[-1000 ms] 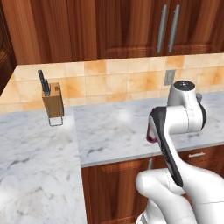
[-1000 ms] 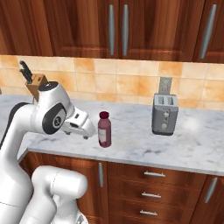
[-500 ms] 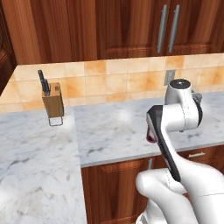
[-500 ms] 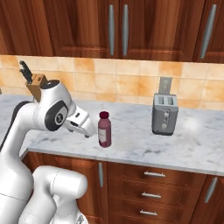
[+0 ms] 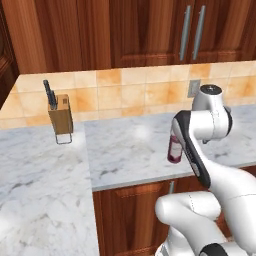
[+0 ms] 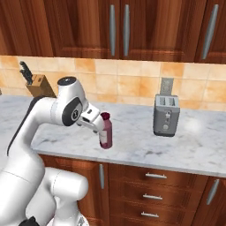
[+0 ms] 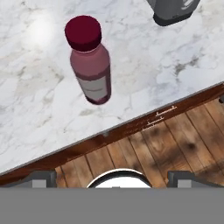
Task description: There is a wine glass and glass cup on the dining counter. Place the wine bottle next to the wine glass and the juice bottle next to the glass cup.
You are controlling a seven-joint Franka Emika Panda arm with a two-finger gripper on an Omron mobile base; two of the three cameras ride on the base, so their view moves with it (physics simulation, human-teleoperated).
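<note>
The juice bottle (image 6: 106, 131), stubby and dark red with a maroon cap and a pale label band, stands upright near the front edge of a marble worktop (image 6: 185, 148) backed by tan tiles. My gripper (image 6: 95, 120) hangs just left of the bottle's cap and is open. In the hand view the bottle (image 7: 91, 65) sits above and ahead of the wide-apart fingertips (image 7: 41, 177), with nothing between them. From the left base view the bottle (image 5: 174, 149) is half hidden behind my forearm. The wine bottle, wine glass, glass cup and dining counter are out of view.
A silver toaster (image 6: 166, 114) stands on the worktop right of the bottle. A wooden knife block (image 5: 60, 118) sits at the back left corner. Wooden cabinets hang above, and drawers (image 6: 152, 194) lie below the worktop's edge.
My hand has crept slightly toward the juice bottle's cap. The bottle has not moved.
</note>
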